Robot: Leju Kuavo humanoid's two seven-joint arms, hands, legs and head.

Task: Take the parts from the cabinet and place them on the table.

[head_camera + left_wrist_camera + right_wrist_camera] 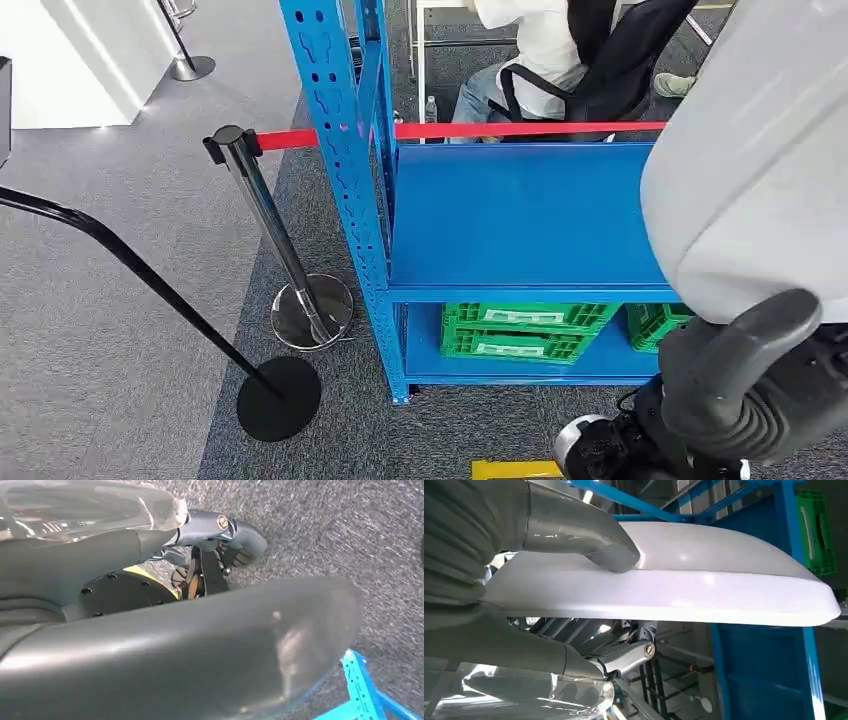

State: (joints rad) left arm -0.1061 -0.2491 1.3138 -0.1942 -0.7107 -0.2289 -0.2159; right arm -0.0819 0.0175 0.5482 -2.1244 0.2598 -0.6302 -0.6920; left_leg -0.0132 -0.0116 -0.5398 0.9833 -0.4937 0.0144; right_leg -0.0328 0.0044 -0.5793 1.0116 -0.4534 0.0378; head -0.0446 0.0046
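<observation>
A large white curved shell part hangs in front of the blue cabinet at the right of the head view. My right hand grips its lower edge from beneath, thumb against the shell. In the left wrist view a dark grey digit of my left hand lies across the picture. In the right wrist view my right hand holds the white part, its thumb laid over the top face. Green crates sit on the cabinet's bottom shelf.
The cabinet's middle shelf is bare. A chrome stanchion with a red belt stands left of the cabinet. A black stand's round base lies nearer. A person sits behind the cabinet. Grey carpet lies to the left.
</observation>
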